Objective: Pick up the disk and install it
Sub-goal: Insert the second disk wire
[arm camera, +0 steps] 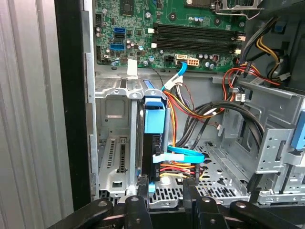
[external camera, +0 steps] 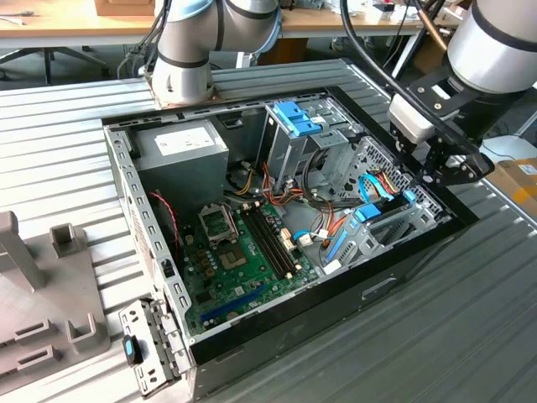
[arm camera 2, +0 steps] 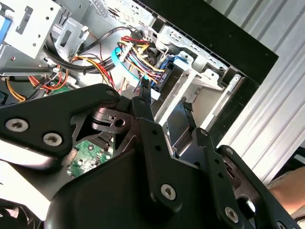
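Observation:
The disk (arm camera: 153, 143) stands on edge in a slot of the metal drive bay (arm camera: 112, 143) at the corner of the open computer case (external camera: 336, 294). Its blue carrier (arm camera: 154, 117) caps the end towards the motherboard. In the exterior view the disk (external camera: 373, 211) lies low in the case on the exterior view's right. My gripper (arm camera: 165, 188) hangs just above the disk's other end, open, one finger (arm camera: 142, 186) close beside the disk and the other standing apart over the cables. In the second wrist view my gripper (arm camera 2: 164, 99) points down into the bay.
Red, yellow and blue cables (arm camera: 190, 109) crowd the space beside the disk. A tall metal cage with a blue latch (external camera: 295, 117) rises mid-case. The motherboard (external camera: 243, 252) and power supply (external camera: 180, 147) fill the rest. A grey fixture (external camera: 42, 285) sits on the ribbed table.

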Controlling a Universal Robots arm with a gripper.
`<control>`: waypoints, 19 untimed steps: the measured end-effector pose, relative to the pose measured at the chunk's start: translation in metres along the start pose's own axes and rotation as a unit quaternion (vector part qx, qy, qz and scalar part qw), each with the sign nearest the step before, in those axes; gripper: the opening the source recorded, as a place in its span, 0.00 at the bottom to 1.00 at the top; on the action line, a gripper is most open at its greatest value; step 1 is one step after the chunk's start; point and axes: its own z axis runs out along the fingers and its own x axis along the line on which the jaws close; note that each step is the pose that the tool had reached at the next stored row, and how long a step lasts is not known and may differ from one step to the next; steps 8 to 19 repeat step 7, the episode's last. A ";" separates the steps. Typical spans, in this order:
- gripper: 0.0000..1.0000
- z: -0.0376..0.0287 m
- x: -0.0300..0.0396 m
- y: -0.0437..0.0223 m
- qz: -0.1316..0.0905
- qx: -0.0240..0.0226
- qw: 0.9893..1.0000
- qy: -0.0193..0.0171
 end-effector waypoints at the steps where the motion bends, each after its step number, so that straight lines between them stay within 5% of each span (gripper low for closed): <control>1: 0.42 0.0000 0.0000 0.0000 0.000 0.000 1.000 0.000; 19: 0.42 -0.0010 -0.0001 -0.0003 0.000 0.000 1.000 0.000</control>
